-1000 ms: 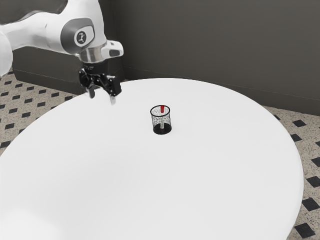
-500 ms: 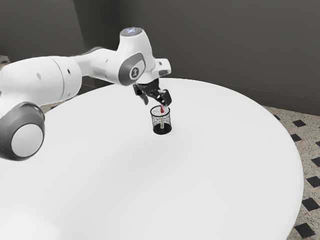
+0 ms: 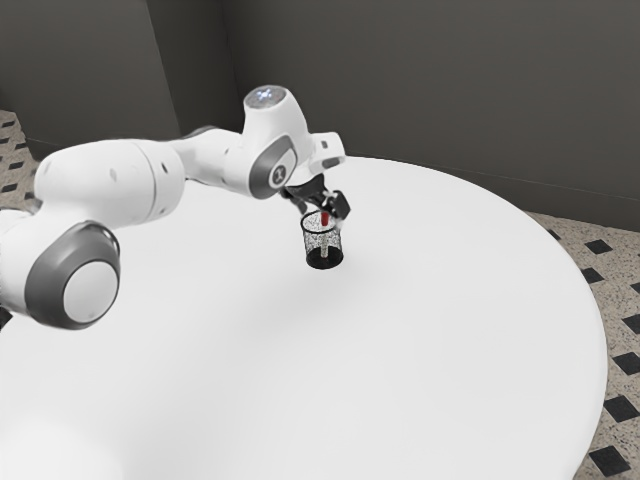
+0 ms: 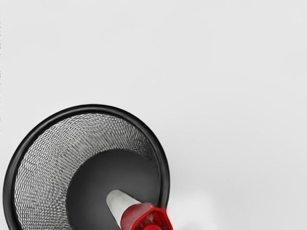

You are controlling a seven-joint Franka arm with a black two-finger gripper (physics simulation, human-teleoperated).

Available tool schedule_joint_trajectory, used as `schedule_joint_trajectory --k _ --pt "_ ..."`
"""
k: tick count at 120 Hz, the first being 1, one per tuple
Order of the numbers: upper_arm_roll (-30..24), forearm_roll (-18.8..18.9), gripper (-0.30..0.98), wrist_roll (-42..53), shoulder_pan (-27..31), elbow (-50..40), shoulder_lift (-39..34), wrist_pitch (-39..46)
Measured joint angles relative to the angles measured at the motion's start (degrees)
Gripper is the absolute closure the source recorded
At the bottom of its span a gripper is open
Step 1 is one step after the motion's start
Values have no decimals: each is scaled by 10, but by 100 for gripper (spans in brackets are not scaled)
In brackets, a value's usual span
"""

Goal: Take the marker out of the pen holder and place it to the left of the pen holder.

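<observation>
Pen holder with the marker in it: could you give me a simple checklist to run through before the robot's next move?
1. Pen holder standing upright on the table: ok.
2. Marker inside the holder, red end up: ok.
3. Tool over the holder's mouth, near the marker's red end: ok.
4. Tool open, ready to take the marker: ok, its two fingers look spread apart.
5. Red end lined up squarely between the fingers: cannot tell from these angles.
6. Marker gripped, ready to lift: not ok, the fingers have not closed on it.
</observation>
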Motion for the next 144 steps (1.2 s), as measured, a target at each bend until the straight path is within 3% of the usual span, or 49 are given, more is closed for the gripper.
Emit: schedule_joint_trajectory --k 48,66,92,120,144 --pt "-1 -2 0 6 6 15 25 55" --pt "0 -13 18 8 6 7 20 61" --pt "0 -17 29 10 5 -16 8 64" --pt "1 -15 63 12 5 -17 4 65" --pt "1 -8 75 4 6 -28 -7 66"
